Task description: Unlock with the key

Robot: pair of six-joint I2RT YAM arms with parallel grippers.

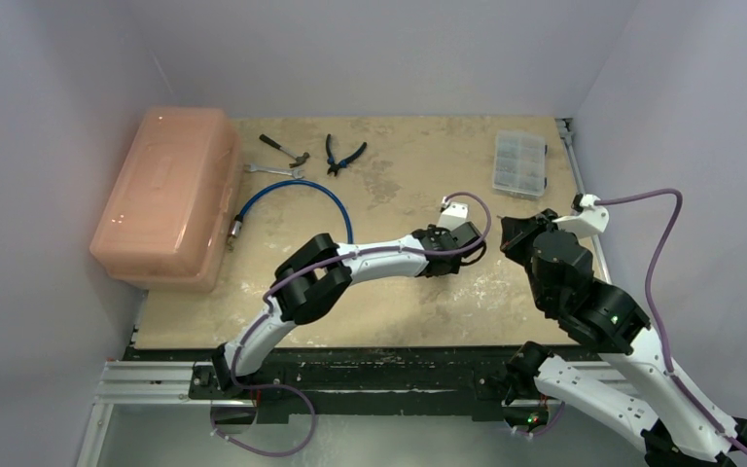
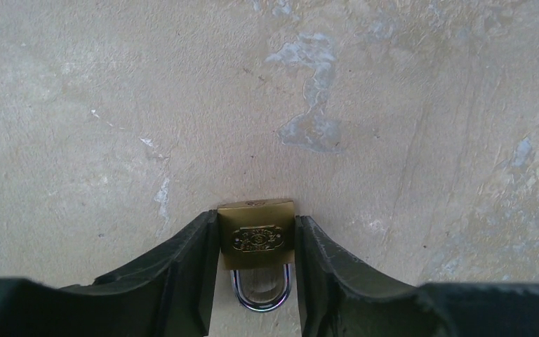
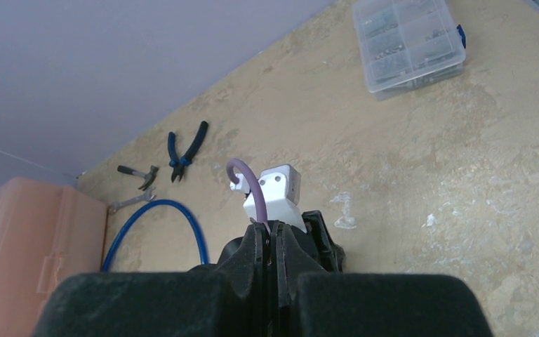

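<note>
The left hand (image 2: 256, 217) is down at the desk (image 2: 112, 105) with its two fingers closed on the brass padlock (image 2: 256, 239): each pad sits against one side of the lock body, which lies flat with its label face up. The shackle (image 2: 260, 298) points back toward the wrist and appears seated, so the lock reads as not yet opened. The right hand (image 3: 272, 235) hangs just right of the left hand, above the desk, with its fingers pressed fully together. The key can only just be made out in the top view. It is not visible on the open desk, and it is most likely pinched between the shut right fingers, as a thin tip protrudes from them. Judgement: the task is at an early stage. Securing the padlock appears done. Presenting the key to the keyway, inserting it, turning it and freeing the shackle remain. The keyway end faces away from the left wrist, toward open desk.
</note>
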